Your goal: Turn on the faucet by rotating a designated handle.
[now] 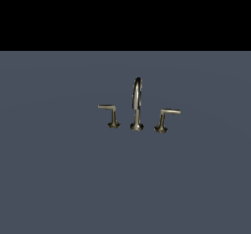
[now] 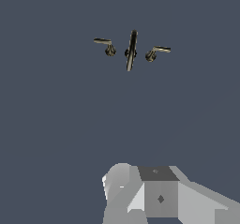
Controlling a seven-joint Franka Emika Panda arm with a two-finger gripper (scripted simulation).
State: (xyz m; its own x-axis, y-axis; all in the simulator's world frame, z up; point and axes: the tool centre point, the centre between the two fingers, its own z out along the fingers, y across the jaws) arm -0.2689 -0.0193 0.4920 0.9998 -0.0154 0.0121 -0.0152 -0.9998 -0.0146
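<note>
The faucet (image 1: 137,103) is a small brass-grey set standing on the dark blue-grey floor, with a tall thin arched spout in the middle. The handle (image 1: 111,112), a thin straight arm on an upright short post, stands at the exterior view's left of the spout. Its twin lever (image 1: 165,118), with a leaning post and a thicker arm, stands at the right. The wrist view shows the faucet (image 2: 131,49), the handle (image 2: 106,45) and the twin lever (image 2: 157,52) from far off. A grey blocky part of the arm (image 2: 154,195) fills that picture's edge. No fingers show in either view.
A flat dark blue-grey surface (image 1: 59,179) spreads around the faucet in all directions. A black band fills the upper part of the exterior view.
</note>
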